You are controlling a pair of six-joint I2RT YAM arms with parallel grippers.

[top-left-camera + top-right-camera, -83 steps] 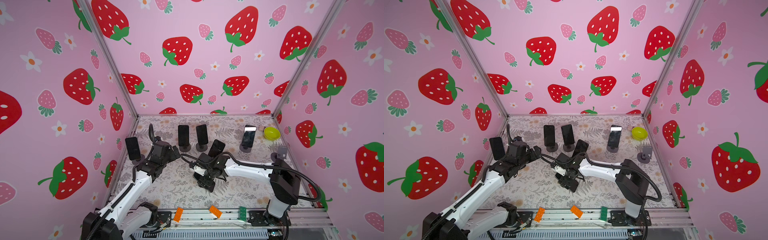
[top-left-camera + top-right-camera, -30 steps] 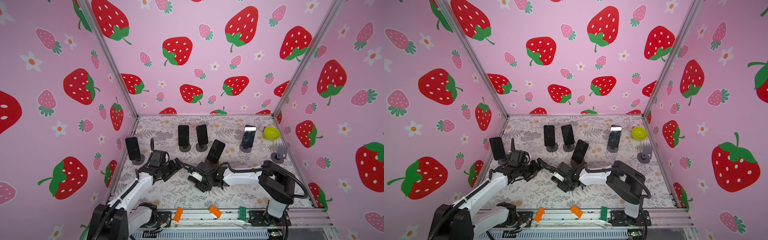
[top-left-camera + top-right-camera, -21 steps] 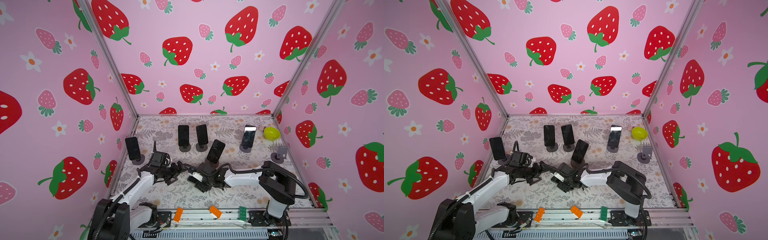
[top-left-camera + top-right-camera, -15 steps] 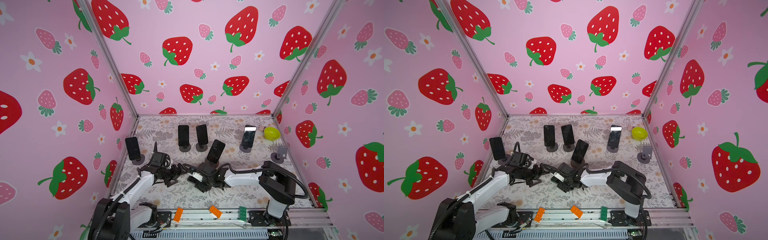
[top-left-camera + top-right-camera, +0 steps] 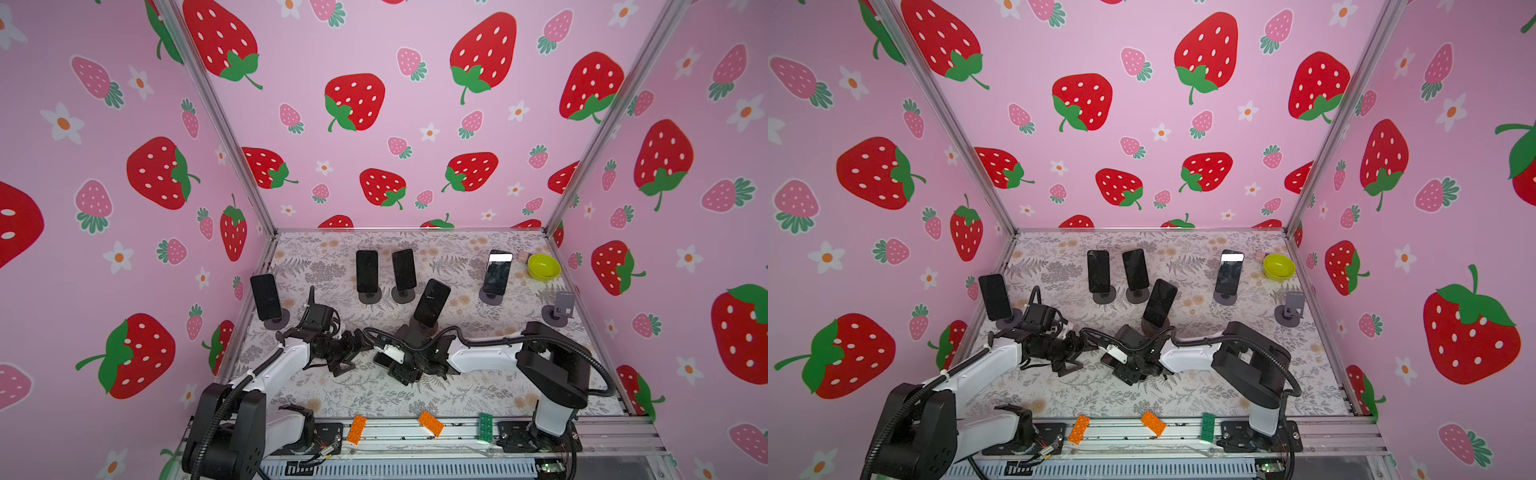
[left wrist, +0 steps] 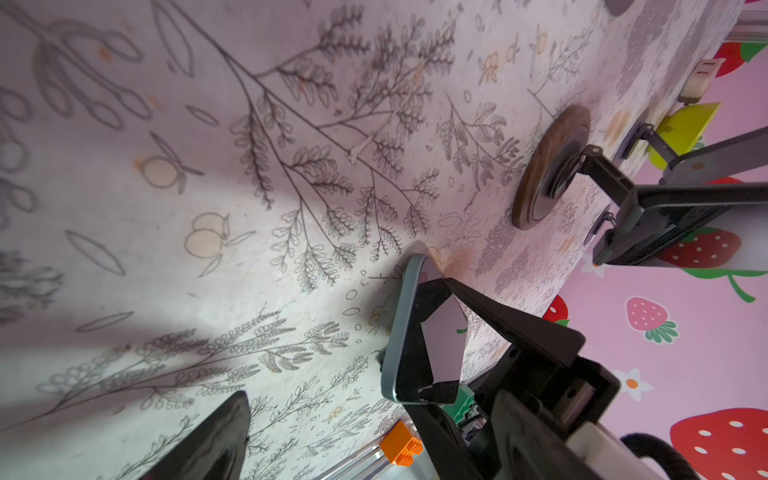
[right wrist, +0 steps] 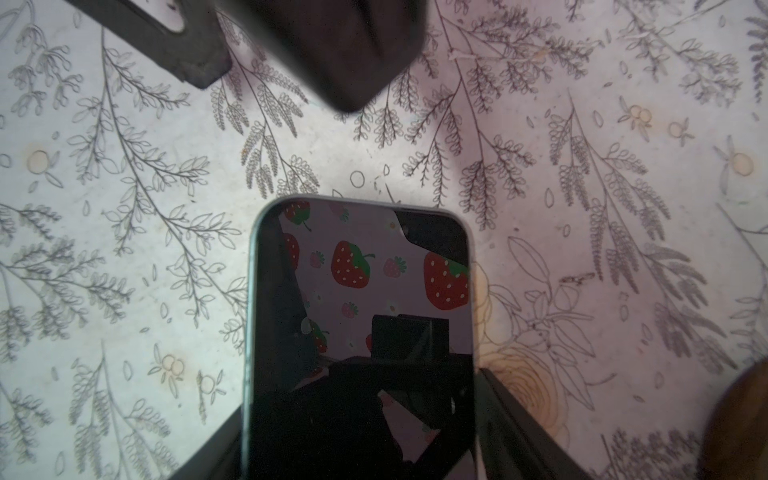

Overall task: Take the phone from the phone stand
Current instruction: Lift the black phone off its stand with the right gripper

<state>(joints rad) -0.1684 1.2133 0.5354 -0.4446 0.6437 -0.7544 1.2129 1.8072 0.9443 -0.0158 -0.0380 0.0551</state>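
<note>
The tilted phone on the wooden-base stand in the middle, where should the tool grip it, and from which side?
Probably grip the tilted phone across its long edges near the free top, coming from above: its lower end sits in the wooden-base stand, so it should lift out upward.

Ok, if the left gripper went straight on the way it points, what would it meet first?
Most likely the dark-screened, grey-framed smartphone clamped in the right gripper. It sits directly ahead of the left gripper, whose jaws stand open, though the gap between them is hard to judge.
</note>
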